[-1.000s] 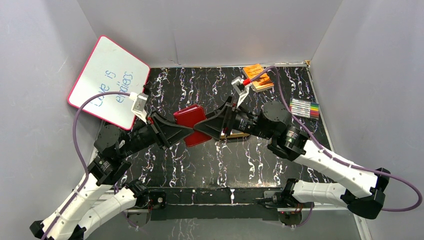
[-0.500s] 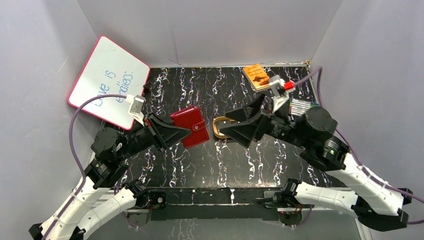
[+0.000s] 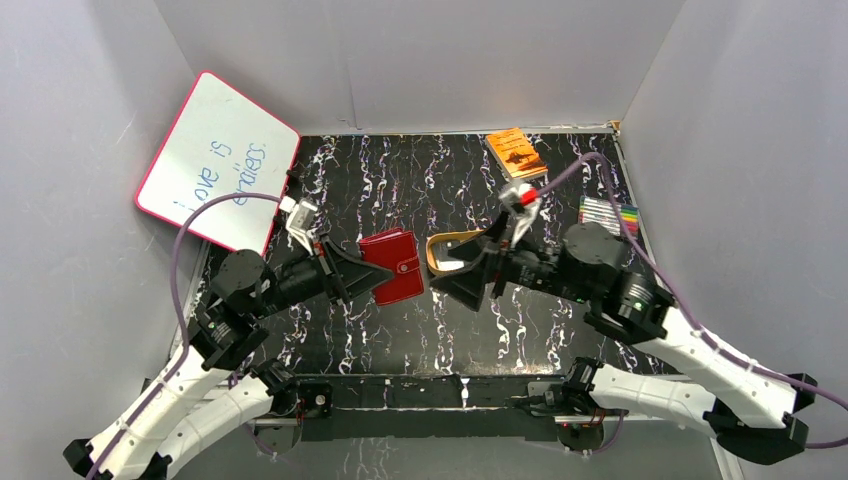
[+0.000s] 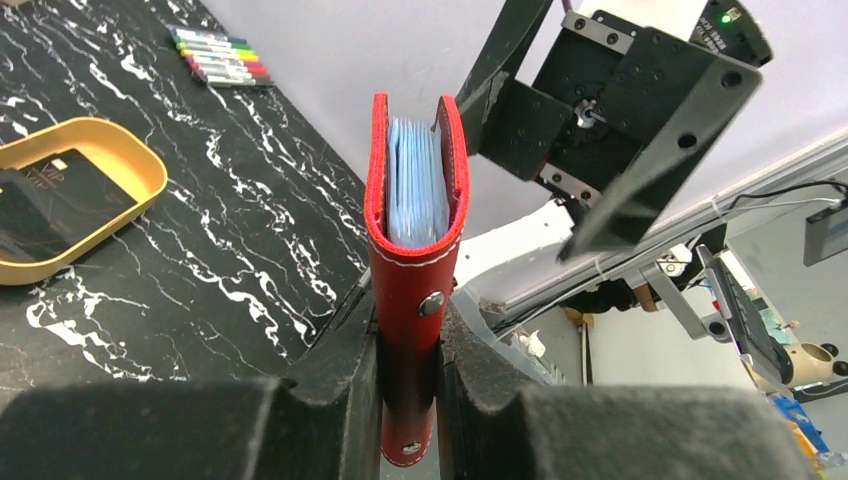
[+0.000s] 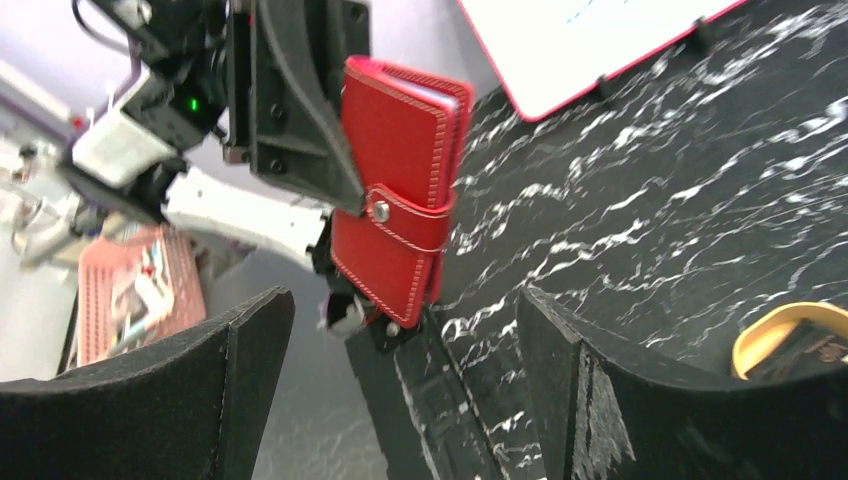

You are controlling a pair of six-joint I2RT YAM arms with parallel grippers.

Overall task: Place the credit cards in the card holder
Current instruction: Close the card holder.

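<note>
My left gripper (image 3: 362,277) clamps the card holder (image 4: 412,215) on edge, open end towards my right gripper (image 3: 462,280), which gapes empty, nearer the dark credit card (image 4: 45,205) in the gold tray (image 4: 150,172).

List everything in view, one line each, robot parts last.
card holder: 1, red, held in the left gripper, tab snapped shut
card: 1 seen, dark, lying in the tray
tray: 1, gold, mid-table, right of the card holder
whiteboard: 1, white with pink rim, leaning at far left
book: 1, orange, far edge of the table
markers: 1 pack, mixed colours, right edge
table: 1, black with white veins
left gripper: 1, black, shut on the card holder
right gripper: 1, black, open and empty, facing the card holder
</note>
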